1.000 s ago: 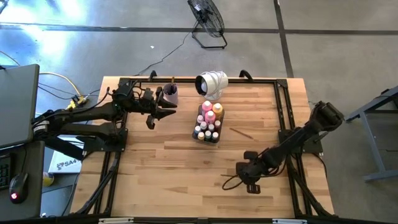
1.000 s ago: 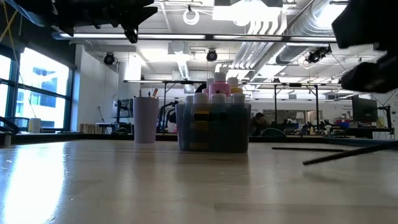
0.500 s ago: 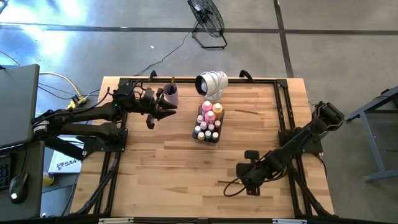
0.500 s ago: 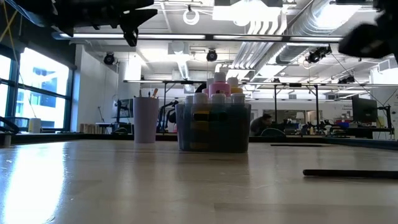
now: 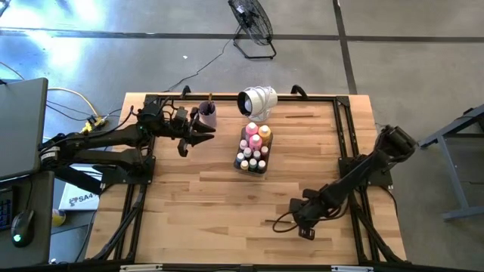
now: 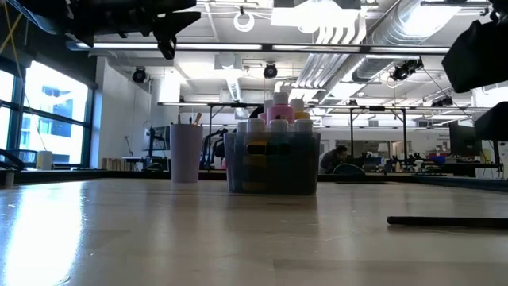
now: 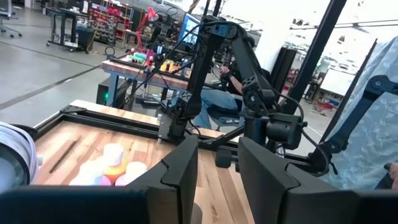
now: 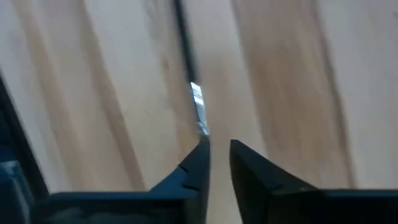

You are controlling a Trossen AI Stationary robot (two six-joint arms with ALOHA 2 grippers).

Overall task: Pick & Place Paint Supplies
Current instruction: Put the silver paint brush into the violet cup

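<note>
A clear tray (image 5: 253, 161) in the middle of the table holds paint bottles, with a pink one (image 5: 252, 130) and an orange one (image 5: 265, 133) at its far end. A lilac cup (image 5: 208, 115) stands to its left. My left gripper (image 7: 217, 168) hovers open beside the cup, nothing between its fingers. One dark paintbrush (image 6: 448, 222) lies flat on the wood near the front right. My right gripper (image 8: 216, 149) points down over it, its fingers a little apart, just short of the brush's metal ferrule (image 8: 198, 102). Another brush (image 7: 65, 154) lies on the far side of the table. My right gripper comes from above, with the brush lying along the line of its fingers. The brush's end beyond the ferrule (image 8: 203, 129) reaches the tip of one finger (image 8: 198, 158). Whether the two touch, I cannot tell. The brush rests flat on the table.
A white round device (image 5: 257, 100) stands at the far edge behind the tray. A black frame (image 5: 344, 128) runs round the table top. Bare wood lies between the tray and the near edge.
The near paintbrush, tilted a second ago with its right end raised off the table, now lies flat on the wood. My right gripper rose a little and has come down again over it. My left arm has kept still.
</note>
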